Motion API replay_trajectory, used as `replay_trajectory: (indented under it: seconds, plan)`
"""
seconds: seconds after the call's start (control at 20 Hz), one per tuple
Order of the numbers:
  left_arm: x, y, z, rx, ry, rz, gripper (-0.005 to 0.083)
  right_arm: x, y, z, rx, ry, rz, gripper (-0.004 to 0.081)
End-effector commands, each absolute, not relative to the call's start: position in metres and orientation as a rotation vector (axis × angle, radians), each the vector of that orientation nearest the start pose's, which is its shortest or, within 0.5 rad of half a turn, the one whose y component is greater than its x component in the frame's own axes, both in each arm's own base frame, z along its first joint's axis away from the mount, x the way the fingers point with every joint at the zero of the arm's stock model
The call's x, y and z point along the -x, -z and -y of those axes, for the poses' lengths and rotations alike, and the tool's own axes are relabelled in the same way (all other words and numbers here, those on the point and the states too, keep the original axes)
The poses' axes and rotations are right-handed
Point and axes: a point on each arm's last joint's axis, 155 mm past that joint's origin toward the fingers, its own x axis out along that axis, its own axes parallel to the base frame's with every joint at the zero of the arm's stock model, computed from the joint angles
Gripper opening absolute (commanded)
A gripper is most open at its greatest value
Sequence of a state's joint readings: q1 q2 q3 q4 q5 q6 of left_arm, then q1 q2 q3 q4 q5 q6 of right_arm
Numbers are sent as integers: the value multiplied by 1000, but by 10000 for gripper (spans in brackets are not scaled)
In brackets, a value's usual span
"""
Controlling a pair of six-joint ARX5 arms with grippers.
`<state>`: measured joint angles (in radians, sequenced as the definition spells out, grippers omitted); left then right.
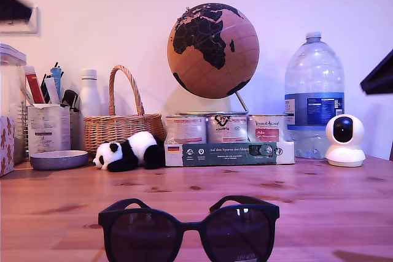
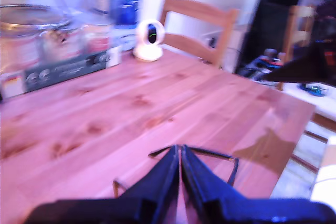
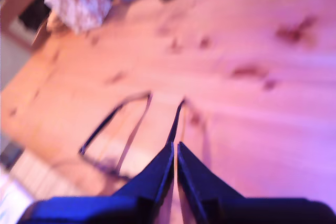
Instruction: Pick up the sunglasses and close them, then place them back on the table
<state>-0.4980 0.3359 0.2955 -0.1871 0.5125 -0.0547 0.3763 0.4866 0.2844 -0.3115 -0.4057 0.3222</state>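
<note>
Domestic room, likely a dining or living area. Evidence: pine table (image 1: 319,194) carrying a cork globe (image 1: 213,50), wicker basket (image 1: 120,124), plush panda (image 1: 129,150), tins (image 1: 226,128), large water bottle (image 1: 314,93) and home security camera (image 1: 344,140). A wooden dining chair (image 2: 202,27) stands beside the table.

Pink-violet cast over all three views. Exterior view sharp and evenly lit; small glare spots on the sunglasses (image 1: 188,230) lenses, soft shadows beneath the plush panda (image 1: 128,151). Both wrist views motion-blurred and soft, background washed out, faint gripper shadows on the table (image 2: 157,108).
</note>
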Motion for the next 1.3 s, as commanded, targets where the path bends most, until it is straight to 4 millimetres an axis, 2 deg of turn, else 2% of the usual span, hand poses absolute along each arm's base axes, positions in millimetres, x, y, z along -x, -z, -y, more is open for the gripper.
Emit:
replay_trajectory:
  seconds: [0.0, 0.25, 0.45, 0.55, 0.7, 0.8, 0.95, 1.25]
  plan:
    - [-167, -184, 200, 1, 1026, -306, -20, -197, -117, -164, -309, -700, -672, -11]
    - [-155, -181, 232, -251, 1192, -354, -20, -180, -106, -176, -331, -769, -772, -10]
    - [-154, -165, 260, -423, 1260, -454, -19, -180, -104, -177, -330, -769, -779, -10]
    - [-157, -154, 272, -500, 1267, -519, 37, -180, -104, -177, -330, -769, -779, -10]
    - [-164, -132, 287, -640, 1272, -598, 220, -180, -104, -177, -329, -769, -778, -10]
    - [-167, -114, 295, -715, 1276, -667, 246, -180, -104, -176, -329, -769, -778, -10]
    - [-173, -92, 305, -785, 1277, -748, 336, -180, -104, -176, -326, -768, -777, -10]
    - [-177, -52, 316, -857, 1298, -882, 336, -180, -104, -176, -319, -770, -773, -10]
